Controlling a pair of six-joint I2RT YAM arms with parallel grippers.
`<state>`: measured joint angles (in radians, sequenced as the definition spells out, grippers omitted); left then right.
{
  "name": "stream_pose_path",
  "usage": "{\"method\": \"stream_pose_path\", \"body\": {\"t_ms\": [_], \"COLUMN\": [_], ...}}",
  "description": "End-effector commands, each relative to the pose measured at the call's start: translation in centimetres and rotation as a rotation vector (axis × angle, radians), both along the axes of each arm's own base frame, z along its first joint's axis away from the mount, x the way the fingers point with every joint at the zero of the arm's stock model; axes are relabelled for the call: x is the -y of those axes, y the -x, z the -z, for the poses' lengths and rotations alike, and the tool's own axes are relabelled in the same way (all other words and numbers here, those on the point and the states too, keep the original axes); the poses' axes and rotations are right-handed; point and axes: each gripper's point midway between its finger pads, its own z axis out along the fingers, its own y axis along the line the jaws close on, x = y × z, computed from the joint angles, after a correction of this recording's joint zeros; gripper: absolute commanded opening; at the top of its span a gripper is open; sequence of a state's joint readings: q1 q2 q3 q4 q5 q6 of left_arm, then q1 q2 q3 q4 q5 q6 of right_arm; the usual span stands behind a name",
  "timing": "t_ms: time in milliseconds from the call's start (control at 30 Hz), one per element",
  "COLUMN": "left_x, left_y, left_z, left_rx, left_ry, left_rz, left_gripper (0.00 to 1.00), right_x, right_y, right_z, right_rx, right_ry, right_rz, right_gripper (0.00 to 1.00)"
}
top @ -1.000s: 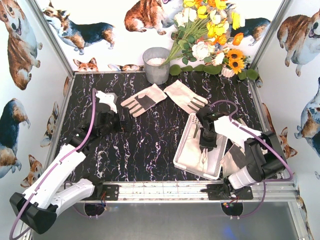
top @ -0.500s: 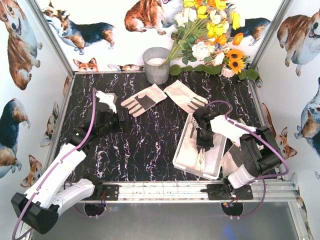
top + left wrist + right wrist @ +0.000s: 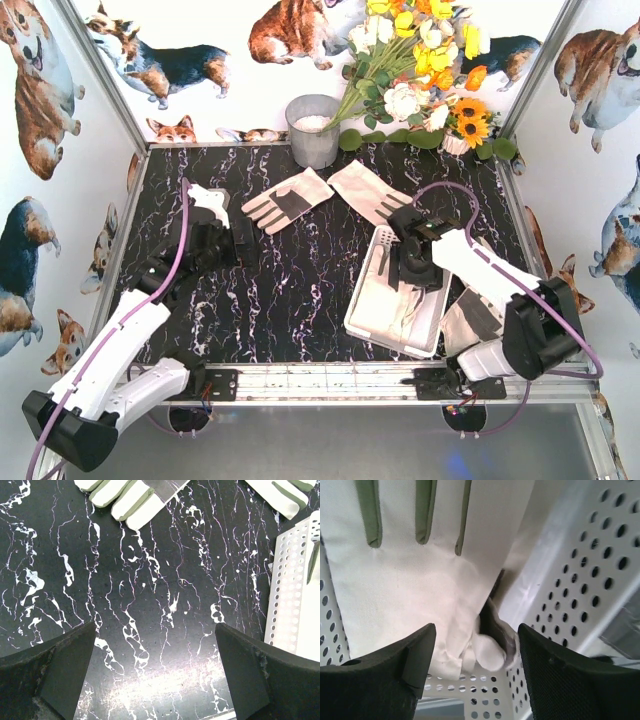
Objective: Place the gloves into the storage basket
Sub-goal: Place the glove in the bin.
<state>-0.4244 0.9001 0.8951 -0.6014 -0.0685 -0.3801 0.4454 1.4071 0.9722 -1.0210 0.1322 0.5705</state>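
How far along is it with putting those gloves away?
Done: at least one cream fabric glove lies in the white perforated plastic basket. In hand: nothing; the right jaws stand open above it. Left: a grey-patched glove and a plain white glove farther back, another glove beside the basket.

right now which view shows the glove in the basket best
The right wrist view: the glove fills the frame, lying in the storage basket below the open right gripper. The top external view shows it small, partly behind that gripper. The left wrist view shows only the basket's perforated wall and a bit of this glove.
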Motion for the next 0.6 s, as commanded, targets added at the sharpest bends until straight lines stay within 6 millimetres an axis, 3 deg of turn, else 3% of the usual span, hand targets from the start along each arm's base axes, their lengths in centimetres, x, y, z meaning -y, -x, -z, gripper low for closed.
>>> {"method": "stream_pose_path", "body": {"t_ms": [0, 133, 233, 433, 567], "left_x": [-1.0, -1.2, -1.4, -1.8, -2.2], "left_y": [0.0, 0.0, 0.2, 0.8, 1.2], "left_z": [-0.4, -0.6, -0.6, -0.5, -0.5], "left_rx": [0.019, 0.024, 0.022, 0.016, 0.013], "left_ry": [-0.015, -0.014, -0.012, -0.013, -0.019], "left_rz": [-0.025, -0.035, -0.041, -0.054, -0.062], "left_gripper": [1.0, 1.0, 1.0, 1.0, 1.0], "right_x": [2.0, 1.5, -0.1, -2.7, -2.7], "right_y": [-1.2, -1.3, -1.5, -0.6, -0.7], "right_z": [-4.2, -6.3, -6.3, -2.3, 0.0], "right_rx": [0.14, 0.199, 0.237, 0.213, 0.181], "right_ry": [0.19, 0.218, 0.112, -0.071, -0.12], "right_rz": [-0.018, -0.039, -0.037, -0.019, 0.009], "right_gripper": [0.68, 0.68, 0.65, 0.47, 0.29]}}
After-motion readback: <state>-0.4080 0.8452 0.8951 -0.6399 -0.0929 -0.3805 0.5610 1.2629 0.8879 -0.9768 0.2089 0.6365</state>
